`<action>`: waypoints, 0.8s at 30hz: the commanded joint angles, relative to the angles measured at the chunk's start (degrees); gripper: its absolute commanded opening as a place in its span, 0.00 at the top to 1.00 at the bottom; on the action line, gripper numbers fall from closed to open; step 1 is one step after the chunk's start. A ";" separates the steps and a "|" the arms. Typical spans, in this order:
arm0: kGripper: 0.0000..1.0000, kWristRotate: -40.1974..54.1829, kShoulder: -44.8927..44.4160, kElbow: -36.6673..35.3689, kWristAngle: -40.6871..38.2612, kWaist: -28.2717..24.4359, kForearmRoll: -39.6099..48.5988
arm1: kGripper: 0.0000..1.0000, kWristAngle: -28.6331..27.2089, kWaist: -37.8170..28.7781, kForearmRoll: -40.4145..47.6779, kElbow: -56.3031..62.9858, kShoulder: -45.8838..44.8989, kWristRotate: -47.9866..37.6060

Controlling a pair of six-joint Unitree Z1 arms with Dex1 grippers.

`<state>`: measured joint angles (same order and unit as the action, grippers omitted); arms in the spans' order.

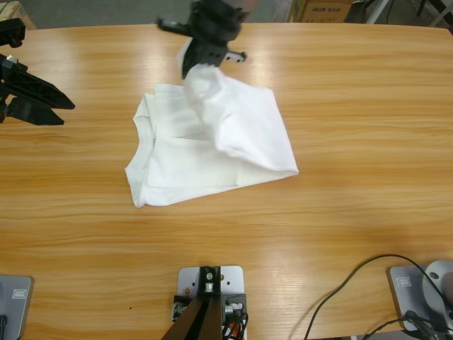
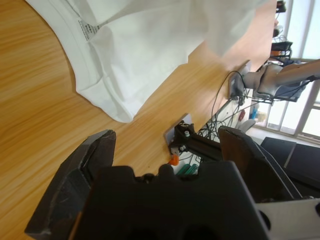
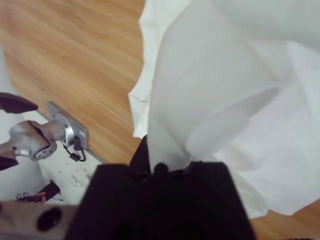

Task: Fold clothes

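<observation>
From above, a white T-shirt (image 1: 212,145) lies near the middle of a long wooden desk (image 1: 354,234), already partly folded into a rough rectangle with layered edges along its left and lower sides. The right gripper (image 1: 205,60), reaching down from the top edge, pinches a bunch of cloth at the shirt's upper middle and holds it lifted off the desk, so a fold looks to be in progress, not finished; my judgement is that the task is about midway, with this flap to lay down and the edges to square up. The left gripper (image 1: 42,103) sits at the far left edge, well apart from the shirt, holding nothing. Bare wood surrounds the shirt on every side, with most free room to the right and toward the near edge; cables lie at the lower right corner. In the left wrist view, the left gripper's (image 2: 167,150) jaws are spread wide and empty over bare wood, and the shirt's (image 2: 150,45) hemmed edge and label lie beyond them, not touching. In the right wrist view, the right gripper (image 3: 160,162) has its jaws pressed together on white cloth (image 3: 215,115), which rises from them in folds, with open desk to the left.
</observation>
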<state>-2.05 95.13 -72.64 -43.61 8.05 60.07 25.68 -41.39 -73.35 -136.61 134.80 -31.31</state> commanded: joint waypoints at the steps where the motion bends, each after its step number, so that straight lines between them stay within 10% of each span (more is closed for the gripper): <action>1: 0.20 1.11 1.29 1.61 -0.33 0.48 0.04 | 1.00 1.39 -3.34 -5.38 -8.27 9.02 -0.77; 24: 0.20 0.88 0.50 2.11 -0.46 3.31 0.17 | 1.00 3.50 -3.50 -15.42 -40.38 24.56 1.80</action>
<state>-1.91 95.13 -72.55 -43.61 10.23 60.07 28.53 -44.23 -86.24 -150.53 155.13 -31.38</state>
